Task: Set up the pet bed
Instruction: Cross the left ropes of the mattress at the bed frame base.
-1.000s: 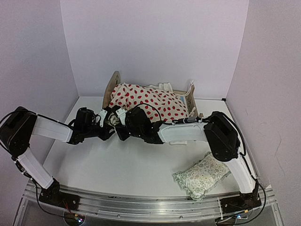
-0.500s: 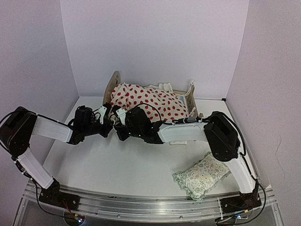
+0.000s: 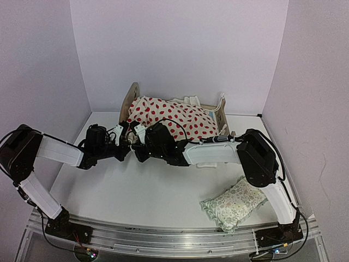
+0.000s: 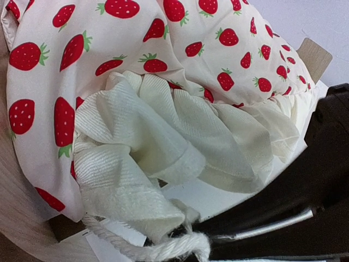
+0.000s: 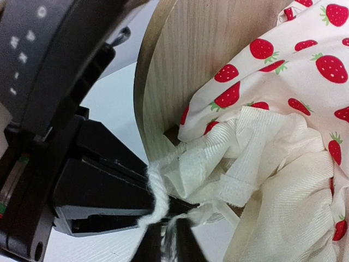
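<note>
**While both grippers crowd the headboard corner, the bed lies just beyond them**

Across the back of the table (image 3: 142, 191), the pet bed (image 3: 132, 97) lies with its long axis left to right, headboard (image 5: 207, 65) on the left and footboard (image 3: 221, 113) on the right. It holds one thing, a strawberry-print cushion (image 3: 174, 117) heaped over the frame. A small floral pillow (image 3: 234, 203) lies outside the bed, near the right arm's base.

Both arms reach to the near headboard corner, so the bed is straight ahead of them. The left gripper (image 3: 123, 134) is pressed together on the cushion's cream frill (image 4: 142, 147), beside a white cord (image 4: 163, 248). The right gripper (image 3: 137, 131) sits against the same bunch of fabric. Whether it pinches anything, I cannot tell.
</note>
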Controlling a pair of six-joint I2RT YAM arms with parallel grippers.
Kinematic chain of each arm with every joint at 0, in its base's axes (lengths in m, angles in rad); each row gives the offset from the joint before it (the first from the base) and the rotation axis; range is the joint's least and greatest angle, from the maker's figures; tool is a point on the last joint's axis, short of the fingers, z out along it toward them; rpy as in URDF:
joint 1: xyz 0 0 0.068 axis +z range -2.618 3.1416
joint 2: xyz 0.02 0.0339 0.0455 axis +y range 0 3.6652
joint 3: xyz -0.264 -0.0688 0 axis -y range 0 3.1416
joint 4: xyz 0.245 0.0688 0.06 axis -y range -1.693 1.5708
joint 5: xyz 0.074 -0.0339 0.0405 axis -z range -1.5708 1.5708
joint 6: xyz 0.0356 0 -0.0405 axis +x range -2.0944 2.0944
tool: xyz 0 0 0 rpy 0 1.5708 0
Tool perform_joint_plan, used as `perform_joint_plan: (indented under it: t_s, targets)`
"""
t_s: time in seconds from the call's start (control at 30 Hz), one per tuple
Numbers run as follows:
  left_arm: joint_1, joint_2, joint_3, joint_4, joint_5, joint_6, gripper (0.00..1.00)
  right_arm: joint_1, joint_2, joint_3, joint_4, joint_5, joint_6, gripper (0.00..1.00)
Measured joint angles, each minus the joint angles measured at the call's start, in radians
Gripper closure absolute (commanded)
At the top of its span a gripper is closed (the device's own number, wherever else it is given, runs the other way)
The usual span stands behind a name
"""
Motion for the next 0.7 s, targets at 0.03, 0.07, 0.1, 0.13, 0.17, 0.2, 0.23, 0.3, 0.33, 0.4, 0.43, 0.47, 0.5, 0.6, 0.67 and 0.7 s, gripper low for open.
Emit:
perform_joint_plan:
  t_s: [0.03, 0.07, 0.1, 0.13, 0.17, 0.2, 0.23, 0.3, 0.33, 0.4, 0.43, 0.47, 0.5, 0.6, 0.67, 0.7]
  targets:
    - [0.0, -0.003, -0.002, 0.0, 0.001, -0.001, 1.0, 0.0, 0.0, 0.0, 0.0, 0.001, 0.001, 0.76]
    - [0.0, -0.005, -0.003, -0.001, 0.001, -0.001, 1.0, 0.0, 0.0, 0.0, 0.0, 0.002, 0.002, 0.75]
    - [0.0, -0.007, -0.003, -0.002, 0.001, -0.002, 1.0, 0.0, 0.0, 0.0, 0.0, 0.003, 0.003, 0.74]
    - [0.0, -0.009, -0.003, -0.003, 0.001, -0.003, 1.0, -0.001, -0.001, 0.0, 0.0, 0.003, 0.002, 0.73]
    - [0.0, -0.01, -0.003, -0.004, 0.001, -0.003, 1.0, -0.001, -0.002, 0.0, 0.0, 0.004, 0.002, 0.72]
    - [0.0, -0.011, -0.003, -0.005, 0.001, -0.004, 1.0, -0.001, -0.002, 0.0, 0.0, 0.005, 0.002, 0.73]
    - [0.0, -0.011, -0.003, -0.005, 0.001, -0.004, 1.0, -0.002, -0.003, 0.0, 0.0, 0.006, 0.003, 0.73]
    - [0.0, -0.011, -0.003, -0.004, 0.001, -0.004, 1.0, -0.005, -0.004, 0.0, 0.0, 0.006, 0.002, 0.75]
    - [0.0, -0.011, -0.003, -0.004, 0.001, -0.004, 1.0, -0.005, -0.004, 0.0, 0.0, 0.006, 0.002, 0.75]
    - [0.0, -0.011, -0.003, -0.004, 0.001, -0.004, 1.0, -0.005, -0.004, 0.0, 0.0, 0.006, 0.001, 0.77]
    - [0.0, -0.011, -0.003, -0.004, 0.001, -0.007, 0.99, -0.006, -0.004, 0.0, 0.0, 0.006, 0.001, 0.78]
    - [0.0, -0.011, -0.003, -0.004, 0.002, -0.013, 0.98, -0.007, -0.004, 0.0, 0.0, 0.006, 0.001, 0.79]
    - [0.0, -0.011, -0.003, -0.004, 0.002, -0.019, 0.97, -0.007, -0.004, 0.001, 0.0, 0.007, 0.001, 0.8]
    - [0.0, -0.011, -0.003, -0.003, 0.005, -0.029, 0.94, -0.01, -0.004, 0.004, -0.001, 0.008, 0.003, 0.85]
    - [0.0, -0.011, -0.003, -0.002, 0.006, -0.034, 0.91, -0.014, -0.004, 0.008, -0.001, 0.01, 0.006, 0.91]
    - [0.001, -0.011, -0.003, -0.002, 0.006, -0.039, 0.9, -0.017, -0.004, 0.01, -0.001, 0.011, 0.008, 0.95]
